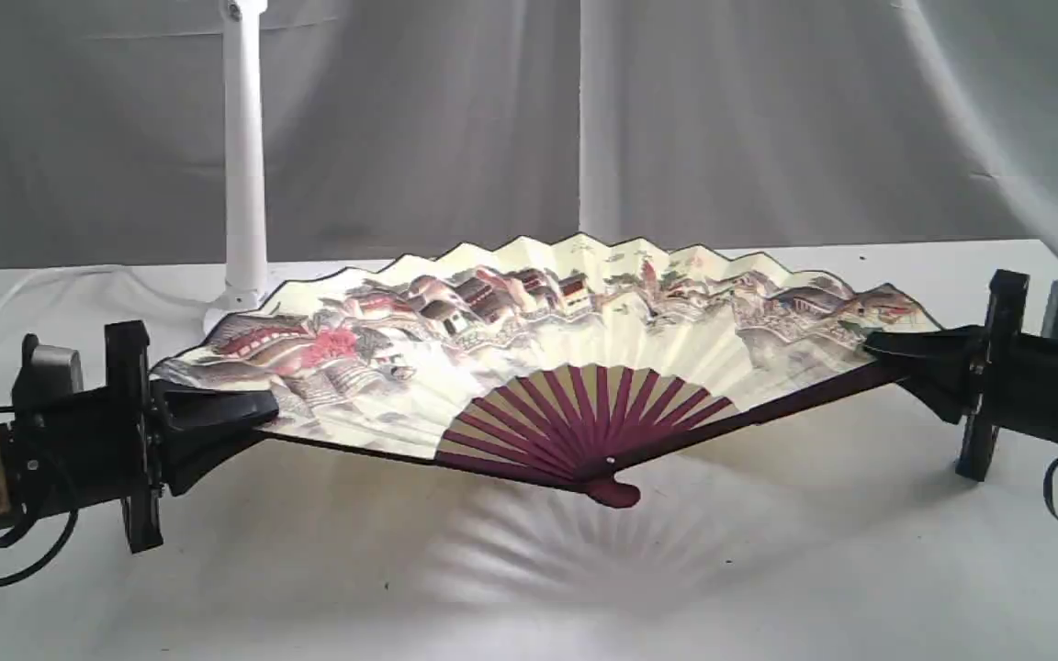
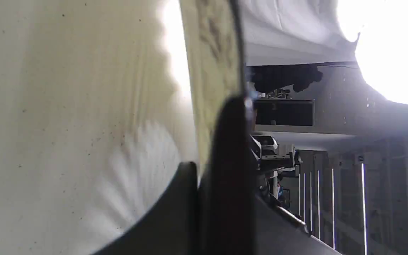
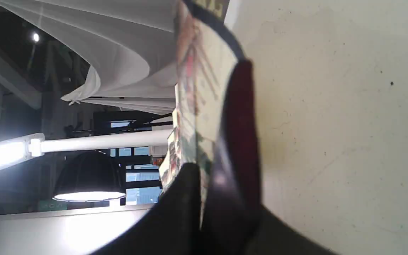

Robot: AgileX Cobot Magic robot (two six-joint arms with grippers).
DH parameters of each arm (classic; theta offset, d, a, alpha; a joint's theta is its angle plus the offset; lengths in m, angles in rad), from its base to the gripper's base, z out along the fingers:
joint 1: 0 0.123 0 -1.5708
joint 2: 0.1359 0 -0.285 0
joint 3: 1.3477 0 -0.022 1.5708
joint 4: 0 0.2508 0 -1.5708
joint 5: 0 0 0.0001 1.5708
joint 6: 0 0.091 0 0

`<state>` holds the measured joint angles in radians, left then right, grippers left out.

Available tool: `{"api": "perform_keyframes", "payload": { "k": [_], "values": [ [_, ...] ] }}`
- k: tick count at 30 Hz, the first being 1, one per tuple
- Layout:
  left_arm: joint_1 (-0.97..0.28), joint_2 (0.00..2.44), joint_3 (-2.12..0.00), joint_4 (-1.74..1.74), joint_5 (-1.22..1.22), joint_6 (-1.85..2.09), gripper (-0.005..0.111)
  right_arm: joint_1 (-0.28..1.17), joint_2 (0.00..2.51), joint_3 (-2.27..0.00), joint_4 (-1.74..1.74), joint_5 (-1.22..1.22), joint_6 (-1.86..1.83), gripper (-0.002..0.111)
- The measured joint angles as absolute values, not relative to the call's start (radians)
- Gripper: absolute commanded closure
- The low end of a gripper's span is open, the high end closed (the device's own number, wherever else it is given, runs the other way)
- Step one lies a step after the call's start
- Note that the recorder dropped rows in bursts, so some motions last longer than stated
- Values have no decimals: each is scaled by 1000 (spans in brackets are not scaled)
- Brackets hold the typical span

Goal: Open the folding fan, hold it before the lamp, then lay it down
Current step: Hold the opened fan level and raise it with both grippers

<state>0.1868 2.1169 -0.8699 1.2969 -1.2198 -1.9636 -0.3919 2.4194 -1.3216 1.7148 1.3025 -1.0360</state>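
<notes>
**Fan spread, both ends gripped, not yet laid down**

Left gripper (image 1: 249,411): jaws pinched tight on the fan's left guard. Right gripper (image 1: 892,353): likewise clamped on the right guard. Between them the folding fan (image 1: 584,303) hangs fully spread, painted side up and tilted back toward flat. Its pivot sits low over the table (image 1: 768,569); contact cannot be told. The lamp (image 1: 244,184) stands just behind the fan's left half.

Judgement: opening is done and the showing looks not yet done. Setting down and letting go remain.

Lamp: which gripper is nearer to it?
Left. The left gripper grips the folding fan at its end near the lamp base; the right gripper grips the opposite end, across the whole fan.
</notes>
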Motion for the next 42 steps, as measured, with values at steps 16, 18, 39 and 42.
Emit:
{"api": "perform_keyframes", "payload": {
  "k": [16,18,39,42],
  "values": [
    [185,2101,-869,1316,-1242,-1975,107,-414,2372,-1320,1715,1303,-1037,108],
    [185,2082,-869,1318,-1242,-1978,107,-414,2358,-1320,1715,1303,-1028,108],
    [185,1899,-868,1331,-1225,-2092,107,-414,2239,-1321,1717,1304,-941,108],
    [185,1873,-867,1335,-1219,-2109,107,-414,2232,-1323,1717,1304,-917,108]
  ]
}}
